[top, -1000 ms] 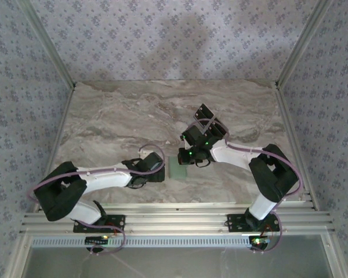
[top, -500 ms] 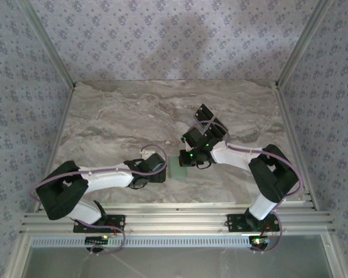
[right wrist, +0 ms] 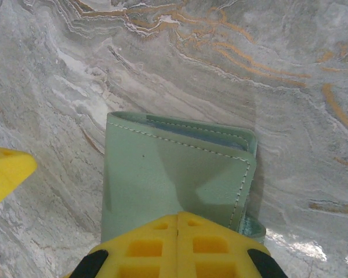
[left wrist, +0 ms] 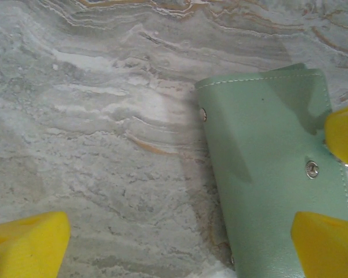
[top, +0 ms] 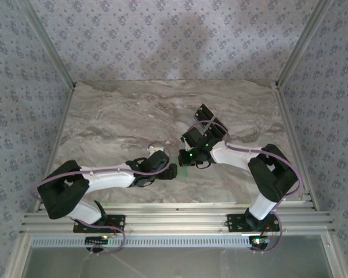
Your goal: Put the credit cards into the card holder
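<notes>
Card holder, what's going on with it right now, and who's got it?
The pale green card holder lies folded flat on the marble table. The right gripper is shut, its fingertips together over the holder's near edge, seemingly pinning it down rather than lifting it. The left gripper is open wide alongside, with one finger over the holder and the other over bare table, gripping nothing.

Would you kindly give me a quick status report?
Left tool open, astride holder edge. Right tool shut over holder. Holder flat on table. Nothing blocking.
</notes>
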`<action>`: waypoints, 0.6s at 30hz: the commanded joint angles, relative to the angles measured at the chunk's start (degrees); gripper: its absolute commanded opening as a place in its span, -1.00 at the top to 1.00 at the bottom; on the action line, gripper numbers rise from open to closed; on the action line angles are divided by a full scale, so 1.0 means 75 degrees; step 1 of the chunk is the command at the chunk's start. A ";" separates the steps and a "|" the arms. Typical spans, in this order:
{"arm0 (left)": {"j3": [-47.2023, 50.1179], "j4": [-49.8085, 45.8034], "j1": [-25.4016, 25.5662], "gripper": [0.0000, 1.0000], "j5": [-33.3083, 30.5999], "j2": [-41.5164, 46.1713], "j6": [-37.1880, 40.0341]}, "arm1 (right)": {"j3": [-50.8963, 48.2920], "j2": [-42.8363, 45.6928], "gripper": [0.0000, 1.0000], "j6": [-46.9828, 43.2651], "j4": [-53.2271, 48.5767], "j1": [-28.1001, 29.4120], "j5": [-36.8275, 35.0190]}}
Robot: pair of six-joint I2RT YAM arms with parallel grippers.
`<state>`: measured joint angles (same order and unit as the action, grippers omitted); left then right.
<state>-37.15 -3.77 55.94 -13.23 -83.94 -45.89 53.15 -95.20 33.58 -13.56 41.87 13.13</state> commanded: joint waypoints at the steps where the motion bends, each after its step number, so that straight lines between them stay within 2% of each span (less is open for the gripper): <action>1: -0.0127 0.0162 0.0041 -0.96 0.0123 -0.0152 0.0058 | 0.0217 -0.0198 1.00 0.0037 -0.0039 0.0015 0.0008; 5: -0.0106 -0.0077 0.0041 -0.95 -0.0047 -0.0008 0.0064 | 0.0262 -0.0256 1.00 0.0037 -0.0060 0.0019 -0.0015; 11: -0.0314 -0.1064 0.0199 -0.95 -0.0918 0.0439 0.0572 | 0.0250 -0.0150 1.00 0.0046 -0.0078 0.0001 -0.0120; 18: -0.0219 -0.0979 0.0202 -0.95 -0.0857 0.0480 0.0793 | 0.0262 -0.0073 1.00 0.0070 -0.0083 0.0004 -0.0122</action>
<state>-38.00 -10.04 57.04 -18.68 -81.41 -41.52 53.80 -96.33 33.61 -13.50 41.87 12.86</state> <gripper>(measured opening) 0.974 0.058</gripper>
